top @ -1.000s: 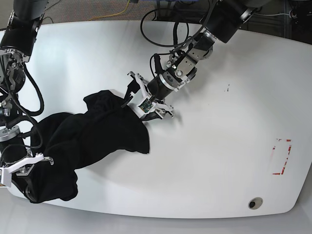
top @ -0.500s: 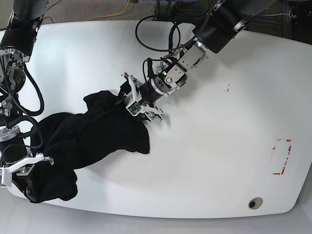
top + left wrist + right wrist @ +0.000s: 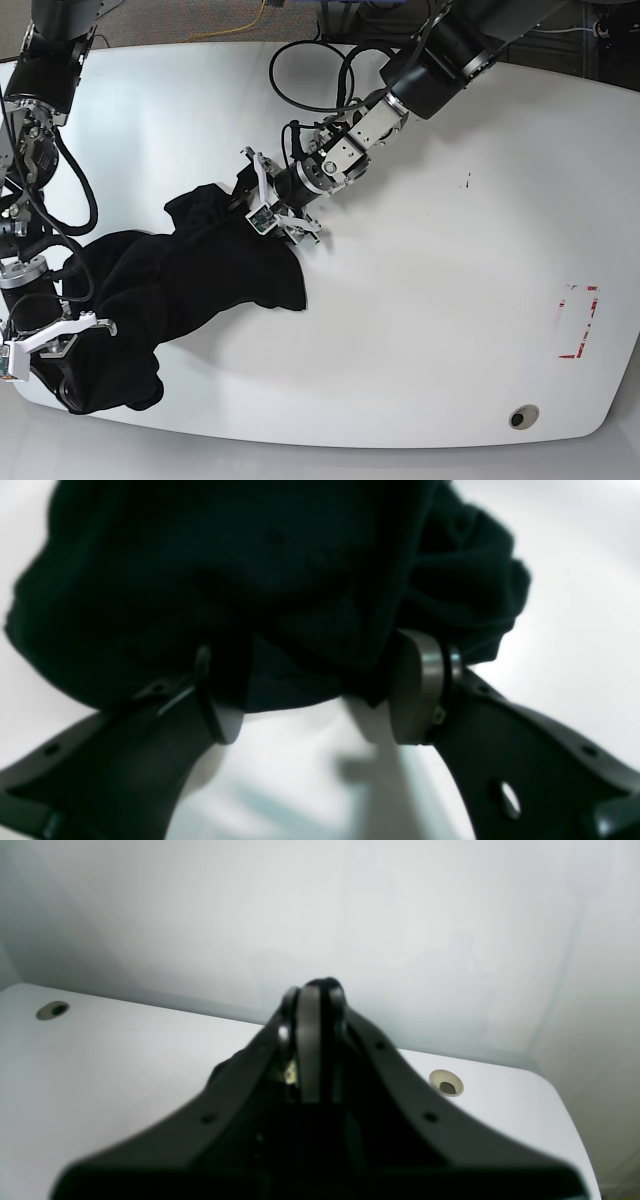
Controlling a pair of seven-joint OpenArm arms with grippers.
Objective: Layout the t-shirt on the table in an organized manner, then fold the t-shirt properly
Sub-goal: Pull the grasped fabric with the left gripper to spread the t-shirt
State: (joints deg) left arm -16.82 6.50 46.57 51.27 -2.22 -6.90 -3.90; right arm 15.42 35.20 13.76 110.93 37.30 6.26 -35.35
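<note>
Our left gripper (image 3: 268, 203) straddles the shirt's (image 3: 190, 275) bunched edge, jaws wide, nothing pinched. Our right gripper (image 3: 312, 1040) is fully closed, holding part of the shirt up. The rest lies crumpled at the table's (image 3: 450, 300) left; closing may catch several layers.

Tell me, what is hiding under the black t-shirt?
Under the t-shirt you can see only the white table around its edges. Whatever the crumpled cloth covers is hidden, so I cannot tell if anything else lies beneath.

The left pincer (image 3: 272, 203) has slid farther over the t-shirt (image 3: 190, 280)
</note>
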